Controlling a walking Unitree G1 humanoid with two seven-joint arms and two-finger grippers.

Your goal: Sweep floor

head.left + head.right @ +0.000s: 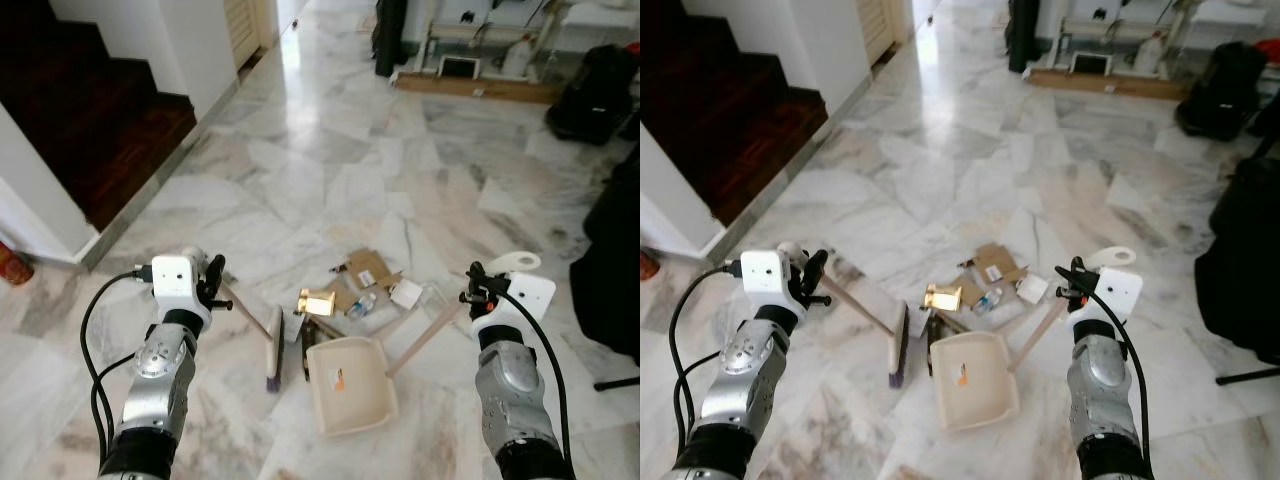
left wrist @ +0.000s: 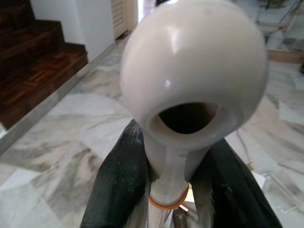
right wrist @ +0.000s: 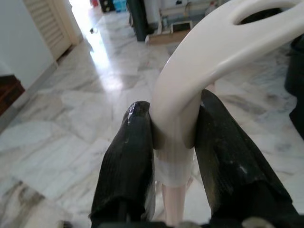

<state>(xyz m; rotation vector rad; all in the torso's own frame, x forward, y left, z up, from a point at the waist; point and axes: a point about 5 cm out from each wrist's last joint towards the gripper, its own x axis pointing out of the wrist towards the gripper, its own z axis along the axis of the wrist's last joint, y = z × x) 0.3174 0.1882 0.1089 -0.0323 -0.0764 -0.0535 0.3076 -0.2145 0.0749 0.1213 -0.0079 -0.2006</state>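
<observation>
Litter pile (image 1: 362,285) lay just beyond the dustpan (image 1: 348,382); left end effector (image 1: 212,283) clamped the broom (image 1: 273,352) handle, brush head just left of the dustpan, right end effector (image 1: 474,292) clamped the dustpan handle, angled up-right.

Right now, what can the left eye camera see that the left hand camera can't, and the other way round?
The left eye view shows the litter pile, the cream dustpan, the broom head on the marble floor, and the right claw shut on the dustpan handle.

The left wrist view shows, up close, the rounded cream broom handle tip with its hole, pinched between two black fingers.

Both show the left claw, the dark wooden stairs and the marble floor.
</observation>
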